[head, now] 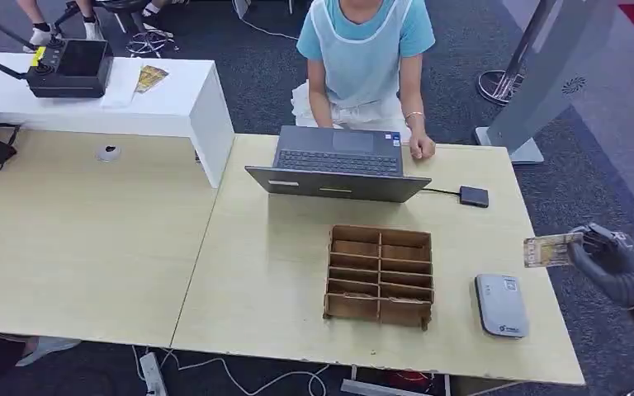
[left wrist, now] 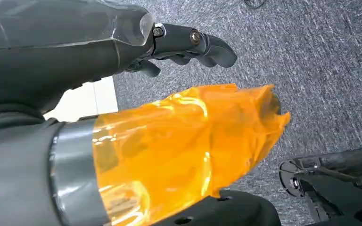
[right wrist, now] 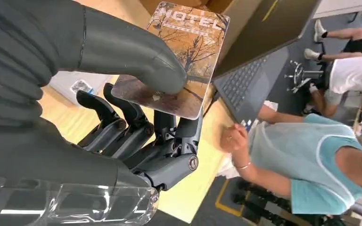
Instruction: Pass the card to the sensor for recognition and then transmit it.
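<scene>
At the right edge of the head view I have my right hand (head: 607, 252) just off the edge of the bench (head: 256, 280), pinching the one card (head: 551, 249) by its near end, thumb on top and fingers beneath. In the right wrist view the card (right wrist: 181, 56) reads as a thin, stiff, glossy hotel card: light, probably slick, so I judge the hold should stay near that end, leaving the far end free to present flat. My left hand (left wrist: 188, 44) hangs over carpet, fingers curled with nothing in them. On the bench at lower right lies one grey sensor (head: 501, 305), near the card. Left of it stands one wooden organizer (head: 380, 276) of open compartments. Farther up the frame sit one laptop (head: 338, 163) and one person (head: 363, 58) with a hand by it.
</scene>
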Tool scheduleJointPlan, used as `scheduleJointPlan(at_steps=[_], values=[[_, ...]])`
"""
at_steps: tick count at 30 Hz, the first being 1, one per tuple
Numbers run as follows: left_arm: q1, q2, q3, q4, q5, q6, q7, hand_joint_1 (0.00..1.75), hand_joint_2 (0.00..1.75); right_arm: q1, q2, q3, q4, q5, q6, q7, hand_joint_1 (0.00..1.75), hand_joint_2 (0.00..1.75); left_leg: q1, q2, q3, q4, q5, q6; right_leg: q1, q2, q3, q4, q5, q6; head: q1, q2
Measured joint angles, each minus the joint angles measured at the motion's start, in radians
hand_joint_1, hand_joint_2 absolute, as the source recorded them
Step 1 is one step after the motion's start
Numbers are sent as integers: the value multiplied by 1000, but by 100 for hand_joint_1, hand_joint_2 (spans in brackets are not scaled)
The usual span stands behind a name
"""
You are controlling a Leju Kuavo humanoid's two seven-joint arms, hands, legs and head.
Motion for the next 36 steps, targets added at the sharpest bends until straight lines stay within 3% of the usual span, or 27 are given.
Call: scheduleJointPlan(at_steps=[8, 21, 36], values=[[0, 0, 0, 0, 0, 0, -1, 0, 0, 6, 10, 18, 58, 10, -34, 21, 175, 175, 0, 0, 0, 0, 0, 0, 0, 0, 0, 0, 0, 0, 0, 0], [0, 0, 0, 0, 0, 1, -4, 0, 0, -33, 89, 51, 117, 29, -106, 82, 175, 175, 0, 0, 0, 0, 0, 0, 0, 0, 0, 0, 0, 0, 0, 0], [0, 0, 0, 0, 0, 1, -8, 0, 0, -44, 144, 67, 158, 87, -155, 92, 175, 175, 0, 0, 0, 0, 0, 0, 0, 0, 0, 0, 0, 0, 0, 0]])
